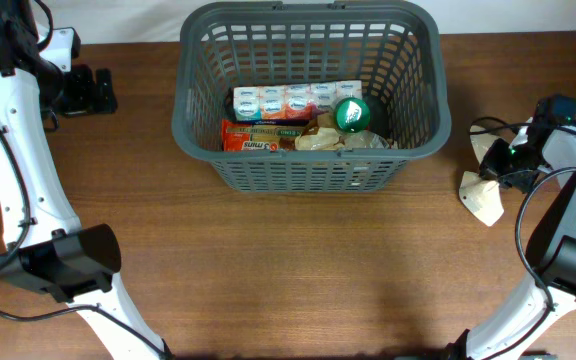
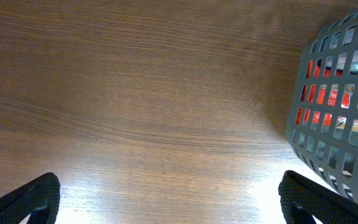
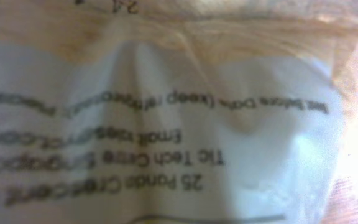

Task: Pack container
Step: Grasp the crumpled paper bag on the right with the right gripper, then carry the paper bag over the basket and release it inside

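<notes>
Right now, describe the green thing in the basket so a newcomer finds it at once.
Start at the grey basket, upper middle overhead. Look at its floor's right end, just right of the white carton row. The green disc there is the only round, green item.

A brown wooden desk (image 1: 288, 270) with fine dark grain fills nearly the whole overhead view. Past its far edge runs a plain pale strip (image 1: 528, 15), wall or floor unclear. In the left wrist view a bright sheen (image 2: 166, 186) lies on the near wood, dimmer farther off.
</notes>
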{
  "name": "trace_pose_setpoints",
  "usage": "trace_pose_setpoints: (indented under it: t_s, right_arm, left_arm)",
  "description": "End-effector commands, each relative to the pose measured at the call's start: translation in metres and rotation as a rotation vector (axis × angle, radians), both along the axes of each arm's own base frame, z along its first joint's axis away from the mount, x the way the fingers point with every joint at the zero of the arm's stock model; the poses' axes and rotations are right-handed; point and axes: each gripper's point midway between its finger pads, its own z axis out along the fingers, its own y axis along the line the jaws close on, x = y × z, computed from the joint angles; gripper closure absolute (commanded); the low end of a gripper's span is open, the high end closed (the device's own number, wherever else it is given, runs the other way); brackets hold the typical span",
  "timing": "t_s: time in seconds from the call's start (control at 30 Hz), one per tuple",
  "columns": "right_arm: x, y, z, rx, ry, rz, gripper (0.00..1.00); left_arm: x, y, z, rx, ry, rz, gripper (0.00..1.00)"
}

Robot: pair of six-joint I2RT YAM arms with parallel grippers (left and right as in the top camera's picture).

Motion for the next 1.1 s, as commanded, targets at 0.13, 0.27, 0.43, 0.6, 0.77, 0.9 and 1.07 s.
trace_pose_setpoints:
  t_s: [0.13, 0.27, 0.43, 0.6, 0.77, 0.9, 1.07]
  right_arm:
    - [0.045, -0.019, 0.157, -0.046, -0.296, -0.007, 0.96]
    - [0.053, -0.009, 0.29, -0.152, -0.538, 0.053, 0.96]
    - [0.043, 0.056, 0.422, -0.249, -0.85, 0.255, 0.96]
    - [0.04, 0.145, 0.454, -0.199, -0.962, 0.462, 0.96]
    - [0.046, 0.262, 0.412, -0.097, -0.909, 0.796, 0.96]
    - [0.047, 0.343, 0.352, -0.064, -0.812, 1.079, 0.96]
    - [0.065, 0.397, 0.268, -0.064, -0.653, 1.194, 0.96]
  left_arm:
    - [0.0, 0.0, -0.003, -0.011, 0.007, 0.01, 0.01]
    - [0.0, 0.0, -0.003, -0.012, 0.007, 0.01, 0.01]
    - [0.0, 0.0, -0.003, -0.012, 0.007, 0.01, 0.01]
    - [0.0, 0.0, -0.003, -0.012, 0.007, 0.009, 0.01]
    - [0.0, 0.0, -0.003, -0.012, 0.007, 0.009, 0.01]
    - [0.0, 0.0, -0.003, -0.012, 0.007, 0.009, 0.01]
    - [0.0, 0.0, -0.003, -0.012, 0.007, 0.01, 0.01]
